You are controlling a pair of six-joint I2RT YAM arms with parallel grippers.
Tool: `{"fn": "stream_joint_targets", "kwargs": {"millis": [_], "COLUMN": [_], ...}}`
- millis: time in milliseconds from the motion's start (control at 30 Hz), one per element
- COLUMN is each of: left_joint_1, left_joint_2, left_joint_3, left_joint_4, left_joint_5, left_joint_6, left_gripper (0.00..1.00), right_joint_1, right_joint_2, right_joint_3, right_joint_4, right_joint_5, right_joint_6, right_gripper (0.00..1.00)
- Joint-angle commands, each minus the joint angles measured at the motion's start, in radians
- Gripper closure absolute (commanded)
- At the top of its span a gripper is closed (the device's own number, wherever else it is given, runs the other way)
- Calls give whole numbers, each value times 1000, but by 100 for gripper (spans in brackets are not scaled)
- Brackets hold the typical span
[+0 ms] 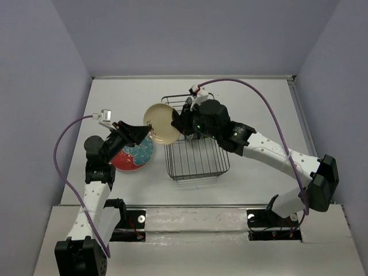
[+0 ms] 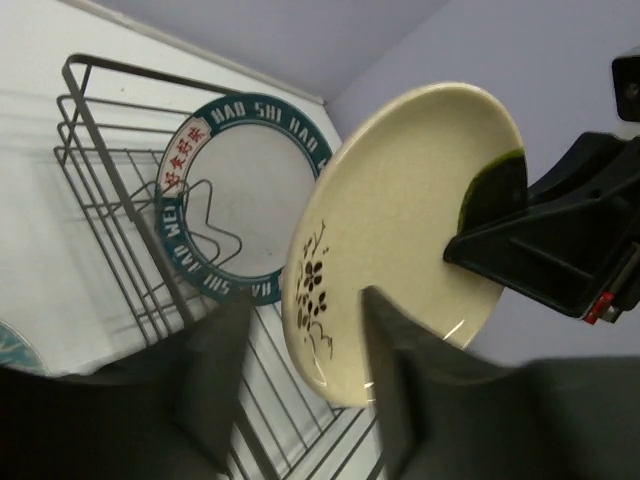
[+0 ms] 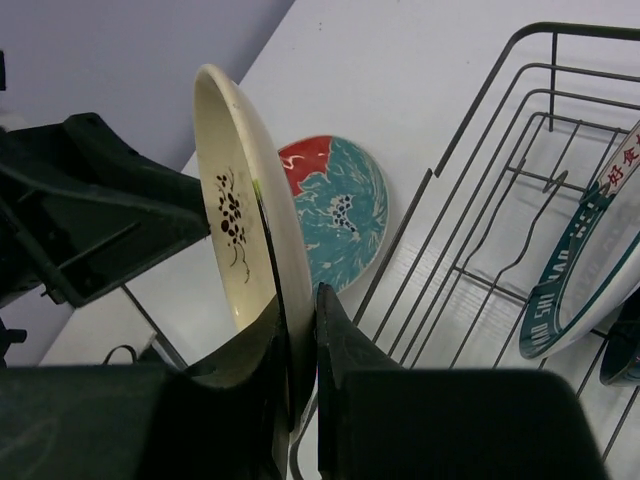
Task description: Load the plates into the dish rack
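The cream plate (image 1: 160, 123) with a black flower sprig is held on edge above the left rim of the dish rack (image 1: 195, 150). My right gripper (image 3: 298, 300) is shut on its rim; it also shows in the top view (image 1: 178, 123). My left gripper (image 2: 304, 295) is open, its fingers standing on either side of the plate's (image 2: 400, 220) lower edge, the left finger clear of it. A white plate with a teal lettered rim (image 2: 215, 115) stands in the rack (image 3: 480, 230). The red plate with teal centre (image 1: 135, 156) lies flat on the table left of the rack. The green and blue plates do not show clearly.
The rack's upright prongs (image 3: 545, 185) stand near the white plate (image 3: 580, 270). The red plate (image 3: 340, 210) lies just outside the rack's left wall, under my left arm. The table's back wall runs behind the rack. A dark shape (image 3: 618, 355) sits beside the white plate.
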Motion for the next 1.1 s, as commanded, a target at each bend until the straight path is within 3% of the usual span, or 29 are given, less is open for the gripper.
{"fn": "stream_joint_targets", "kwargs": {"millis": [0,33,100,200,233,333,467,700,1067], "left_joint_1": [-7,-8,-18,-33,-44,-131,-226,-277,-297], "left_joint_2": [-32,-35,-52,-66,-69,-69,-72,-109,-115], "left_joint_3": [91,134,189,229,251,310,341,306,303], "left_joint_4": [-138,-187,-331,-457,-477,-552,-605,-622,-634], "left_joint_5": [16,-49,-134,-277,-309,-488,-598,-639,-676], "left_joint_6": [127,197,299,368,387,457,497,502,502], "left_gripper": [25,11,2,1,1,1,1,1,1], "right_joint_1": [0,0,0,9,30,55,76,76,76], "right_joint_2": [-1,7,54,131,186,289,413,562,616], "right_joint_3": [84,129,186,326,363,502,663,839,838], "right_joint_4": [40,-15,-117,-246,-323,-440,-610,-880,-937], "right_joint_5": [81,142,275,411,528,694,843,980,1011], "right_joint_6": [7,10,5,7,4,17,82,217,266], "right_gripper": [93,93,93,93,93,93,93,93,93]}}
